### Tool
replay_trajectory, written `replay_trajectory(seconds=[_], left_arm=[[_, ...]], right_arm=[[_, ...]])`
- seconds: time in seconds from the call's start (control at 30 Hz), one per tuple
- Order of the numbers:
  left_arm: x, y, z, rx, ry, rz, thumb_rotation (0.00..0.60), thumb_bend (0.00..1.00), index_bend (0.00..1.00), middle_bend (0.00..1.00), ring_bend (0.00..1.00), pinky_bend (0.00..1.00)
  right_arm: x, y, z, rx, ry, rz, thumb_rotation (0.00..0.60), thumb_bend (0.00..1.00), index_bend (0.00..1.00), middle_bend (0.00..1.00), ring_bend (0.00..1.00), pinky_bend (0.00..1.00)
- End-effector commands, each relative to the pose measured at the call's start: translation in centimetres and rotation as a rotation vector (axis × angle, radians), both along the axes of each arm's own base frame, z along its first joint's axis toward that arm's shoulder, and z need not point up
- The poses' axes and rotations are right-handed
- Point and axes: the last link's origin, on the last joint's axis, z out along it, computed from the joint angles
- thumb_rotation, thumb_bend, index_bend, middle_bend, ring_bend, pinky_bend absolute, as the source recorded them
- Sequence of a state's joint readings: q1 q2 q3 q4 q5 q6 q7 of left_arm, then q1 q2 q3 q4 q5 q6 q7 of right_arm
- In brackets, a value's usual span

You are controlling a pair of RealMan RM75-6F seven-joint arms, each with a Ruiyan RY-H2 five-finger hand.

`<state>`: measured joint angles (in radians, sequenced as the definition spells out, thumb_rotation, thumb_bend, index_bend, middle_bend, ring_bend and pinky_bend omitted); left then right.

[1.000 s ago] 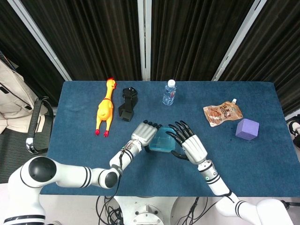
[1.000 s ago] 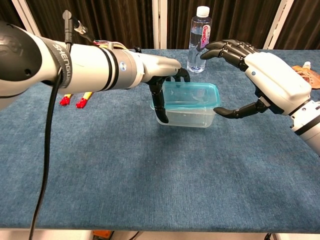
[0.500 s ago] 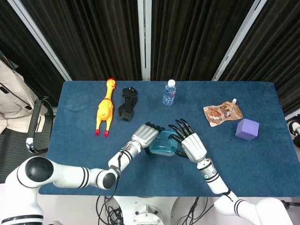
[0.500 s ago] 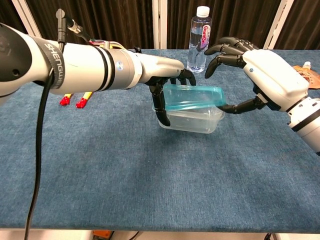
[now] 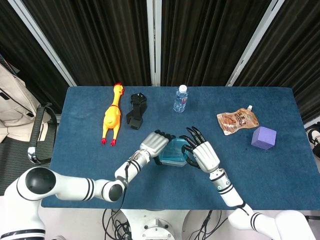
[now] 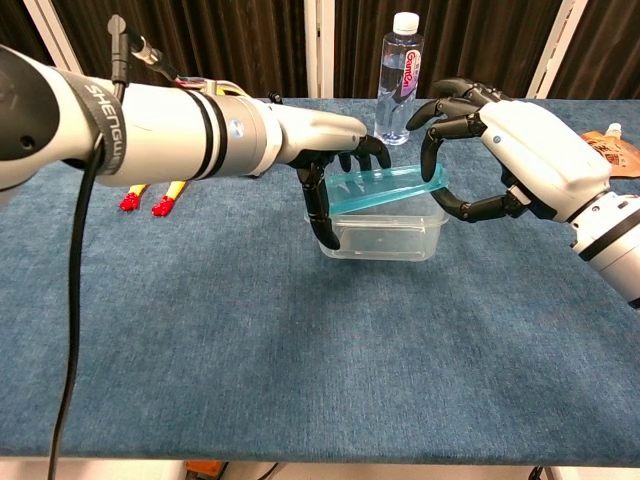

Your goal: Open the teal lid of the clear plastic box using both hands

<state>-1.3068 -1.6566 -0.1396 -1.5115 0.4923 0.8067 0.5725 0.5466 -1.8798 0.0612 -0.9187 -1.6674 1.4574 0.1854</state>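
The table (image 5: 80, 150) is covered in blue cloth, and both arms reach in over its near edge toward the middle. The left hand (image 6: 325, 150) comes in from nine o'clock in the chest view, palm down, its dark fingers (image 6: 316, 205) curled over the left end of the box (image 6: 385, 228) and pressed against its wall and rim. The right hand (image 6: 520, 150) comes in from three o'clock, its fingers bent in a claw: the upper ones hook over the far right edge of the lid (image 6: 385, 187), and the thumb sits under that edge, so the hand pinches the lid.

The box is clear plastic, upright on the table near the centre, slightly toward the near edge, at six o'clock from the water bottle (image 5: 181, 98). The teal lid is tilted: its right side is raised off the rim, while its left side lies low at the rim under the left hand.

In the head view, the box (image 5: 172, 155) sits between the two hands, left hand (image 5: 155, 144) at nine o'clock and right hand (image 5: 204, 154) at three o'clock.
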Motion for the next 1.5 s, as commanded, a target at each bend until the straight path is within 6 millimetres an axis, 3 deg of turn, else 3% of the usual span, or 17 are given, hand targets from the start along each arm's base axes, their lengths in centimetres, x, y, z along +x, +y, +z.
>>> replay_trajectory(seconds=[0.03, 0.27, 0.73, 1.03, 1.27, 1.5], left_arm=[[0.0, 0.0, 0.2, 0.004, -0.006, -0.002, 0.600, 0.00, 0.09, 0.13, 0.03, 0.08], [-0.3, -0.1, 0.8, 0.028, -0.020, -0.013, 0.600, 0.00, 0.06, 0.04, 0.00, 0.00], [-2.5, 0.2, 3.6, 0.112, -0.061, 0.008, 0.600, 0.00, 0.05, 0.03, 0.00, 0.00], [-6.0, 0.6, 6.9, 0.200, -0.106, 0.062, 0.600, 0.00, 0.05, 0.03, 0.00, 0.00], [-9.2, 0.7, 9.8, 0.279, -0.139, 0.114, 0.600, 0.00, 0.05, 0.03, 0.00, 0.00], [-12.0, 0.0, 10.9, 0.330, -0.129, 0.140, 0.600, 0.00, 0.05, 0.03, 0.00, 0.00]], right_arm=[[0.0, 0.0, 0.0, -0.001, 0.002, 0.000, 0.600, 0.63, 0.63, 0.25, 0.00, 0.00], [0.0, 0.0, 0.0, -0.014, 0.004, 0.005, 0.600, 0.63, 0.68, 0.26, 0.00, 0.00], [0.3, -0.3, 0.6, -0.138, 0.014, 0.050, 0.600, 0.63, 0.77, 0.31, 0.00, 0.00], [-0.6, -1.8, 4.0, -0.336, 0.037, 0.042, 0.600, 0.63, 0.78, 0.33, 0.00, 0.00], [-3.2, -3.7, 7.1, -0.429, 0.108, -0.038, 0.600, 0.62, 0.78, 0.33, 0.00, 0.00], [-5.2, -5.7, 8.0, -0.440, 0.164, -0.128, 0.600, 0.62, 0.78, 0.31, 0.00, 0.00]])
